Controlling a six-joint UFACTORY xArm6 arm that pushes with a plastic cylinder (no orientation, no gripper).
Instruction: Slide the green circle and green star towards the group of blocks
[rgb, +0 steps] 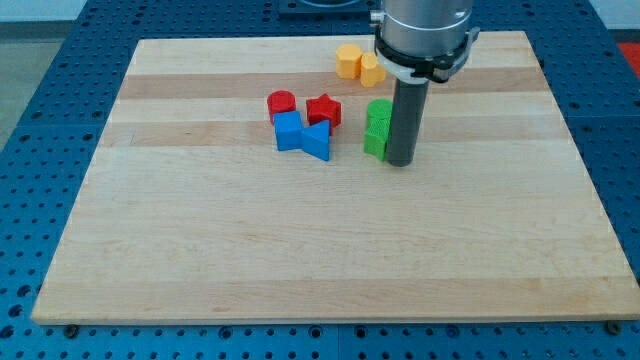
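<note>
Two green blocks touch each other right of the board's middle, one above the other in the view. The upper one looks like the green circle; the lower one looks like the green star, its shape partly hidden. My tip rests on the board right against their right side. To their left lies a group: a red circle, a red star, and two blue blocks. A small gap separates the green blocks from this group.
Two yellow-orange blocks lie near the view's top edge of the wooden board, just left of the arm's grey housing. Blue perforated table surrounds the board.
</note>
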